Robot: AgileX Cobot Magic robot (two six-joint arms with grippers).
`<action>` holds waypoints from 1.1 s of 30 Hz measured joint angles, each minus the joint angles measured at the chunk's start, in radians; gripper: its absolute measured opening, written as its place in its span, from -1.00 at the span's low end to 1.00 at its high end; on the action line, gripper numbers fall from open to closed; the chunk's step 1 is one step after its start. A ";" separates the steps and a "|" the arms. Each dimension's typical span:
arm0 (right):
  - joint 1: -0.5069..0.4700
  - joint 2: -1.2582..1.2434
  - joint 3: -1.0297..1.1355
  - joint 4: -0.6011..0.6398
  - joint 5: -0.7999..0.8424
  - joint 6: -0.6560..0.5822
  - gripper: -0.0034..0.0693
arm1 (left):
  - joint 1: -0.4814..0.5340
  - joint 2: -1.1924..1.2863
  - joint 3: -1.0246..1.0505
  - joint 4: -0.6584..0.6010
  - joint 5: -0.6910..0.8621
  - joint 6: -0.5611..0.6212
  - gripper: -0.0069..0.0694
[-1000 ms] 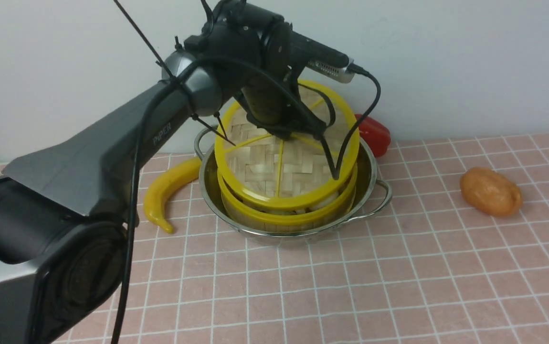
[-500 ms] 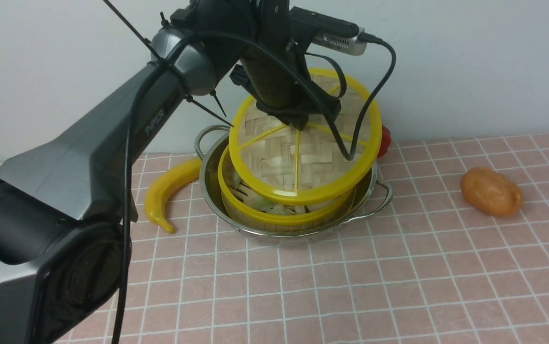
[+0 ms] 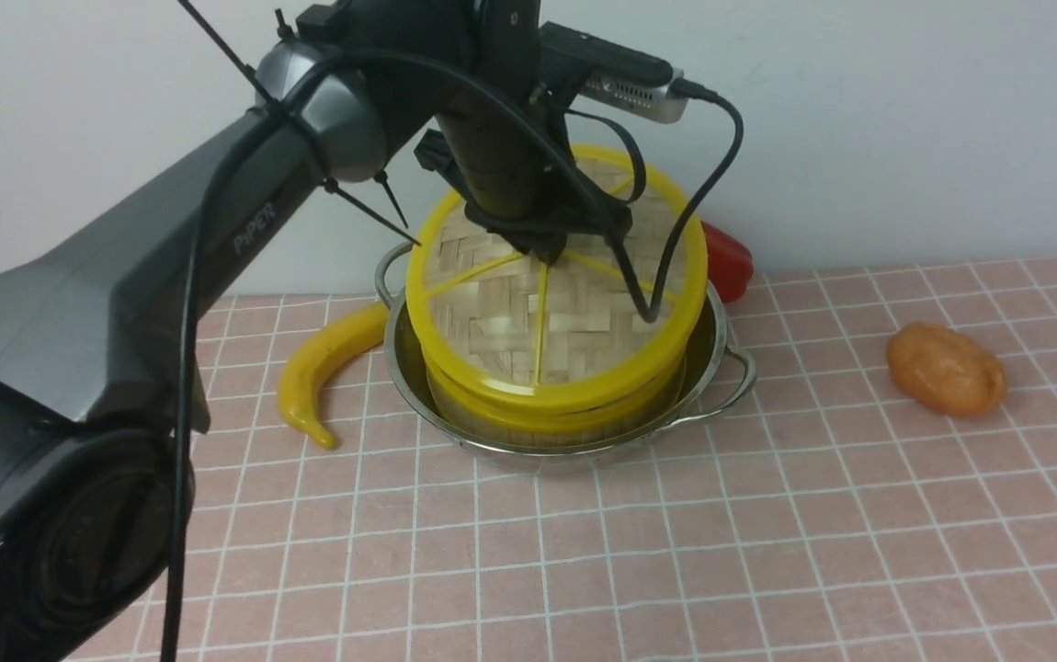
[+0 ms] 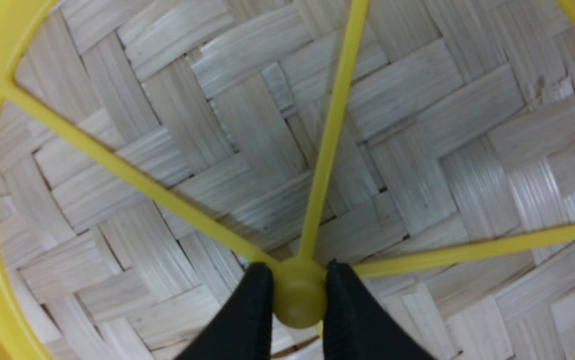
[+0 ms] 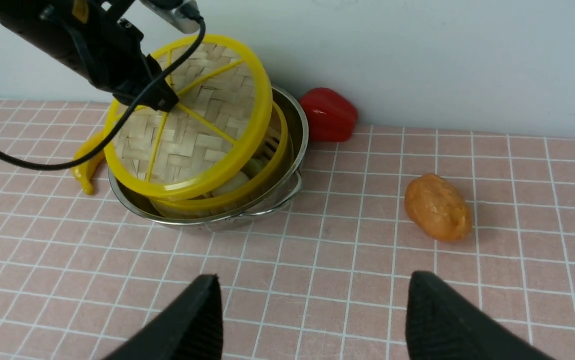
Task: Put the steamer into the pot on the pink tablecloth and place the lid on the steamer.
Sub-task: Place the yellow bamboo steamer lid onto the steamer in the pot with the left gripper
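The left gripper (image 4: pixel 298 282) is clamped on the yellow hub of the lid (image 3: pixel 542 317), 1 black finger on each side of it where the spokes meet. The lid hangs tilted over the steamer (image 3: pixel 574 416): its near edge sits low against the steamer's yellow rim, while its far edge is raised, so a gap on the right side shows the basket's inside. The steamer stands inside the pot (image 3: pixel 720 363), a shiny steel vessel with 2 loop handles. The pot rests on the pink tablecloth (image 3: pixel 767 524), near the wall.

The right gripper (image 5: pixel 312 310) hovers high over bare cloth with its 2 fingers spread wide, grasping nothing, well apart from the pot.

A curved yellow fruit (image 3: pixel 326 363) lies just left of the pot. A red bell pepper (image 3: pixel 727 262) sits behind it. An orange-brown lump (image 3: pixel 945 370) lies well to its right.
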 joint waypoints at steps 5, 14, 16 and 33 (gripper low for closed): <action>0.000 0.004 0.004 0.000 0.000 0.000 0.41 | 0.000 0.016 0.008 0.017 0.000 0.003 -0.50; 0.000 0.014 0.004 0.000 0.000 0.000 0.41 | 0.000 0.062 0.008 0.039 -0.002 0.003 -0.50; 0.000 0.014 0.004 0.000 0.000 0.000 0.41 | 0.000 0.071 0.008 0.050 -0.004 0.003 -0.50; 0.000 0.014 0.004 0.000 0.000 0.000 0.41 | 0.000 0.090 0.008 0.065 -0.085 0.003 -0.50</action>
